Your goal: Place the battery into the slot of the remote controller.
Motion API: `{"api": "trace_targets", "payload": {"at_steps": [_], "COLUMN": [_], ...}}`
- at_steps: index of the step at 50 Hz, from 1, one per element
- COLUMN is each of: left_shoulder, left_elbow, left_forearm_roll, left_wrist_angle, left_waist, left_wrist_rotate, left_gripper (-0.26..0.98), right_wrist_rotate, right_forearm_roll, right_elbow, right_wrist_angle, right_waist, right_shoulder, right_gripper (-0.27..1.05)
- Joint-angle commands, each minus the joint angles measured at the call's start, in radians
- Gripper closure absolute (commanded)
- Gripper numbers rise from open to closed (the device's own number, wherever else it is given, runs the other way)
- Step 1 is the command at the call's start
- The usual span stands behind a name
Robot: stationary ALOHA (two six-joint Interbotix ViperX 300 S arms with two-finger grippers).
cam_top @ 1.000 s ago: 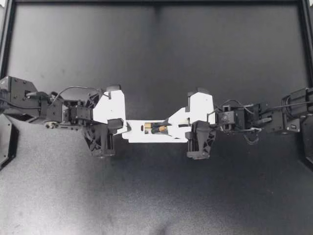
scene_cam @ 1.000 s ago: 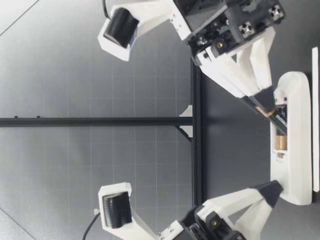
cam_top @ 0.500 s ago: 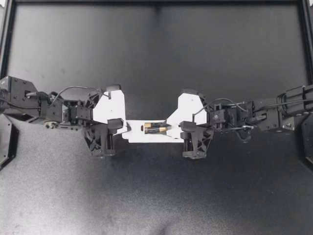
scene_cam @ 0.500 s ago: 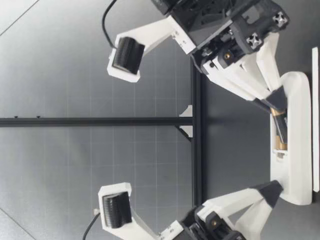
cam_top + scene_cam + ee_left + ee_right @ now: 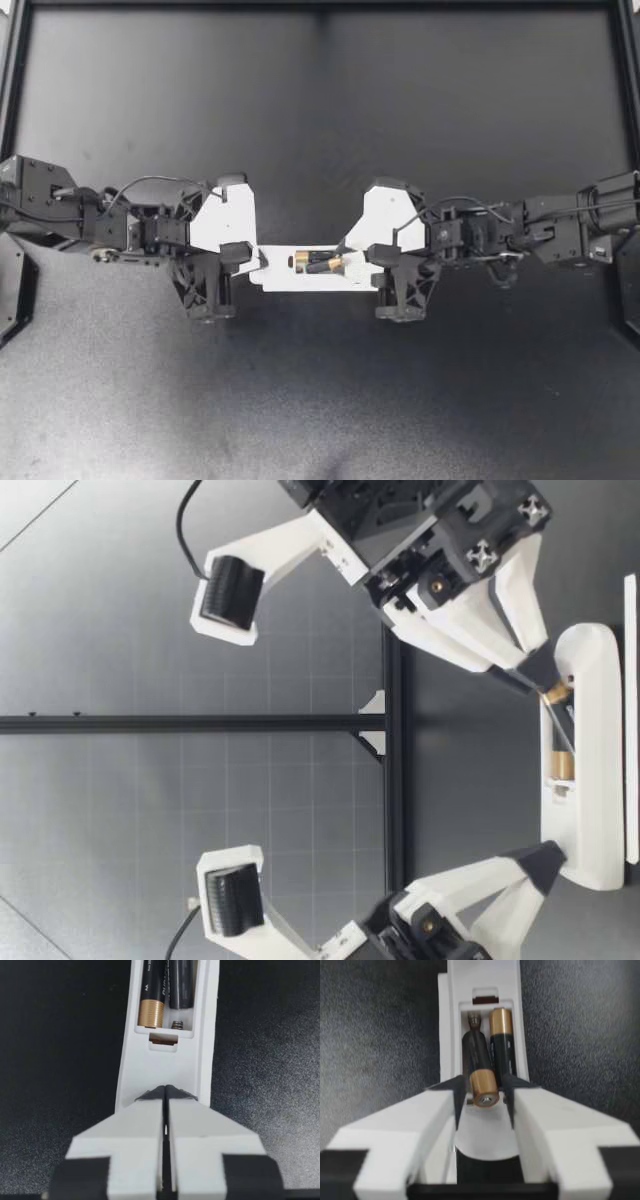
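Observation:
The white remote (image 5: 290, 279) lies face down between my arms, its battery slot open. One battery (image 5: 152, 995) sits flat in the slot. A second battery (image 5: 481, 1067) lies beside it, far end at the spring, gold end (image 5: 555, 693) still raised at the slot's near edge. My right gripper (image 5: 352, 258) is open, with a fingertip (image 5: 515, 1100) on each side of that gold end and a small gap at each. My left gripper (image 5: 257, 266) is shut, tips together and pressed on top of the remote's other end (image 5: 170, 1060).
A black mat (image 5: 320, 400) covers the table, with a black frame rail (image 5: 320, 5) along the far edge and side rails. A black frame post (image 5: 392, 780) stands behind the arms in the low view.
My right gripper's fingers have parted from the battery they held. Its arm turned the gripper slightly. The left arm and remote have not moved.

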Motion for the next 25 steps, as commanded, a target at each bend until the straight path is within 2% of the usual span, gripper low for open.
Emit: {"api": "trace_targets", "payload": {"at_steps": [1,8,13,19,25], "left_shoulder": [-0.011,-0.011,-0.011,-0.012,-0.012], "left_elbow": [-0.006,-0.005,-0.006,-0.008,-0.011], "left_forearm_roll": [-0.002,-0.003,-0.003,-0.008,-0.009], "left_wrist_angle": [-0.003,-0.003,-0.003,-0.002,-0.002], "left_waist": [0.003,0.003,0.003,0.003,0.003], "left_wrist_rotate": [-0.002,-0.003,-0.006,-0.015,-0.023], "left_gripper": [0.89,0.89,0.89,0.89,0.89], "right_wrist_rotate": [0.008,0.066,0.195,0.434,0.746], "right_forearm_roll": [0.0,0.04,0.107,0.16,0.167], "right_elbow": [-0.018,0.003,0.038,0.091,0.13], "right_wrist_angle": [-0.009,-0.037,-0.077,-0.123,-0.132], "right_waist": [-0.002,-0.002,0.0,0.0,0.0], "right_shoulder": [-0.035,-0.077,-0.12,-0.173,-0.213], "right_gripper": [0.33,0.33,0.33,0.37,0.51]}}
